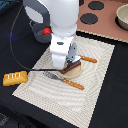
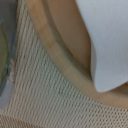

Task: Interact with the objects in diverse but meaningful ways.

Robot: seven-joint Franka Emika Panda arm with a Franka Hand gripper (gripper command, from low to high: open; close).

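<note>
- Table (image 1: 112, 100): dark, flat surface under everything.
- Mat (image 1: 60, 95): pale woven rectangle with a light border, lying at an angle on the table; the wrist view shows its ribbed weave (image 2: 45, 85).
- Arm (image 1: 62, 22): smooth white casing, reaching down over the middle of the mat; a black cable hangs from it on the exterior view's left.
- Stove (image 1: 97, 15): pinkish board with black round burners, at the far edge; a pale bowl-like vessel (image 1: 122, 17) stands on it, contents not visible.
- Pot (image 1: 36, 29): grey, behind the arm, with a red tomato (image 1: 46, 31) at its rim; cannot tell whether the tomato is inside.
- Plate (image 1: 75, 71): round, tan, wooden-looking, on the mat under the gripper; its curved rim (image 2: 65, 65) fills the wrist view.
- Loaf (image 1: 14, 78): yellow, scored, off the mat at the exterior view's left.
- Fork (image 1: 62, 79): grey tines, orange handle, on the mat near the plate.
- Knife (image 1: 86, 59): orange handle, beyond the plate.
- Sausage (image 1: 74, 65): brown, on the plate at the gripper.
- Gripper (image 1: 70, 63): low over the plate; its jaws are apart.
</note>
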